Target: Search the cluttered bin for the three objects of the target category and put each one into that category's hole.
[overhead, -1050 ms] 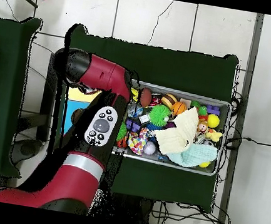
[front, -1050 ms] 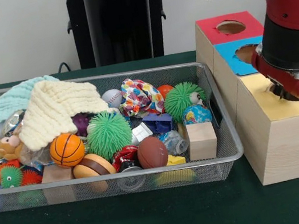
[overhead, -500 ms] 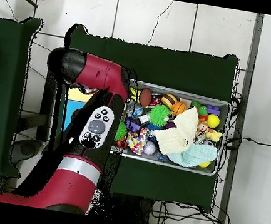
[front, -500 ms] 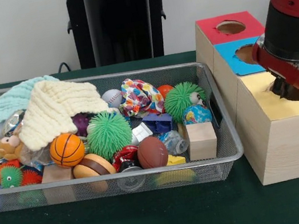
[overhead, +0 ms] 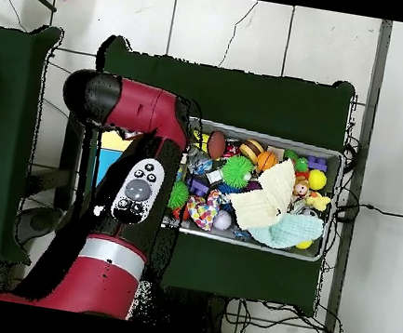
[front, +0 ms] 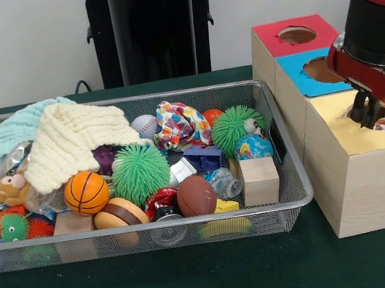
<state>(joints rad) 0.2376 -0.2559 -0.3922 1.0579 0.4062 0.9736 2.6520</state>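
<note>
My gripper [front: 368, 113] hangs just over the round hole [front: 378, 116] in the yellow-topped wooden box [front: 359, 159], right of the bin. Its dark fingers [front: 359, 109] are closed on a colourful patterned cloth. The cloth shows inside the hole beside them. The wire bin [front: 132, 98] holds a mix of toys: an orange basketball [front: 85, 193], a brown football [front: 196, 195], a baseball [front: 144, 125], a globe ball [front: 253, 147] and a green spiky ball [front: 140, 172]. In the overhead view the red arm [overhead: 141, 183] covers the gripper and most of the boxes.
Behind the yellow box stand a blue-topped box [front: 300, 76] and a red-topped box [front: 275, 43], each with a hole. A cream knitted cloth [front: 72, 139] and a teal one [front: 15, 130] cover the bin's left part. A wooden block [front: 260, 180] sits at the bin's right front corner.
The arm has lifted, drawing the gripper up from the yellow box's hole. The colourful cloth inside the hole now shows.
</note>
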